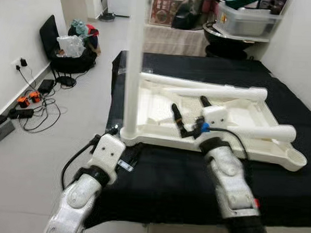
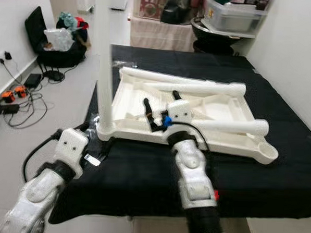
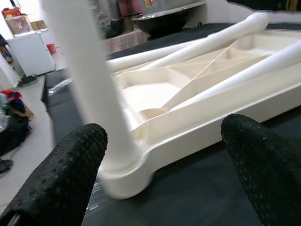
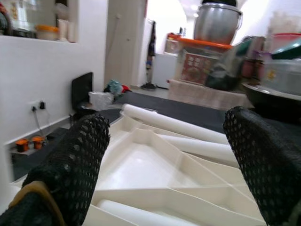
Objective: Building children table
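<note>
Cream tabletop (image 1: pixel 249 119) upside-down; one leg (image 1: pixel 133 68) upright ahead of spread left gripper (image 3: pixel 160 155), three loose legs (image 1: pixel 219 91) beyond empty, spread right gripper (image 1: pixel 189 115); remaining legs unfitted.

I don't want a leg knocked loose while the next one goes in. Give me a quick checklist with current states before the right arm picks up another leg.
1. Upright leg seated in the corner socket of the upside-down tabletop: looks ok, tightness cannot tell.
2. Right gripper open and empty, over the tabletop: ok.
3. Left gripper open by the upright leg's corner, gripping nothing: ok.
4. Loose legs lying across the tabletop, in reach: ok.
5. Far-right corner socket free: ok.
6. Tabletop flat on the black cloth: ok.
</note>
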{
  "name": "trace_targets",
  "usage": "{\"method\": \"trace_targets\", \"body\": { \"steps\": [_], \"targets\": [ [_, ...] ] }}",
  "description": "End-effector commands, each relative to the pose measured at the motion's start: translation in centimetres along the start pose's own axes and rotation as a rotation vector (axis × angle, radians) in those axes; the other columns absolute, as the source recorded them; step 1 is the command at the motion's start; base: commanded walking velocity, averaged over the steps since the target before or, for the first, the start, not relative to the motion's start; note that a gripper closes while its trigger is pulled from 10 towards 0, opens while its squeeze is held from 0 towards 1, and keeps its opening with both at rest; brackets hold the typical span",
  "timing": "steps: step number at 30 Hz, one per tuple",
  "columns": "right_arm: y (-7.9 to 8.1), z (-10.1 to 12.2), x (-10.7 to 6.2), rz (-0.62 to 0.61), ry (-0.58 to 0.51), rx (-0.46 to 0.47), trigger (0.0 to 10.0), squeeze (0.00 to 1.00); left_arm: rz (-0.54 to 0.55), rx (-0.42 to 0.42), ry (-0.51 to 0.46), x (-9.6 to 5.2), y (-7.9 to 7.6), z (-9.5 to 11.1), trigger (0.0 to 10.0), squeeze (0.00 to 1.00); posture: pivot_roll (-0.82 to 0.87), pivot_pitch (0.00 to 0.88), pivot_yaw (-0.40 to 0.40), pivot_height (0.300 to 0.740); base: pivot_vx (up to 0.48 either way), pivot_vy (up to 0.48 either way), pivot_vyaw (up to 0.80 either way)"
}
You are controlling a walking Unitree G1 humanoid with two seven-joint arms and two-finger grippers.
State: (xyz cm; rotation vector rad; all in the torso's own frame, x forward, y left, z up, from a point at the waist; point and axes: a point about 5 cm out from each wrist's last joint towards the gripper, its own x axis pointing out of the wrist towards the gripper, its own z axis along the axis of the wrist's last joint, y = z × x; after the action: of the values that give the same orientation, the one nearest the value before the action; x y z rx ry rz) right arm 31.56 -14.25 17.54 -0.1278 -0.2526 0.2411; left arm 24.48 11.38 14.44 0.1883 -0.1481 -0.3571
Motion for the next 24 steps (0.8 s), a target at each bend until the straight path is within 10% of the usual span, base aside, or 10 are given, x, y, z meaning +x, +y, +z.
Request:
{"method": "trace_targets", "body": {
  "steps": [1,15,24],
  "targets": [
    [0.1,0.4,0.3,-0.003,-0.011,0.002,10.0,0.00,-0.003,0.013,0.014,-0.1,0.2,-0.4,10.0,0.00,0.03,0.000,-0.056,0.740,0.259,-0.401,0.00],
    [-2.5,2.7,3.0,-0.081,-0.024,-0.018,10.0,0.00,0.025,-0.037,0.030,0.1,0.1,-0.7,10.0,0.00,0.03,0.000,-0.062,0.740,0.154,-0.220,0.00],
    [-1.1,5.7,7.6,0.140,0.015,-0.070,10.0,0.00,0.035,-0.054,0.027,0.1,-0.1,-0.4,10.0,0.00,0.03,0.000,-0.076,0.740,0.000,0.000,0.00]
  ]
}}
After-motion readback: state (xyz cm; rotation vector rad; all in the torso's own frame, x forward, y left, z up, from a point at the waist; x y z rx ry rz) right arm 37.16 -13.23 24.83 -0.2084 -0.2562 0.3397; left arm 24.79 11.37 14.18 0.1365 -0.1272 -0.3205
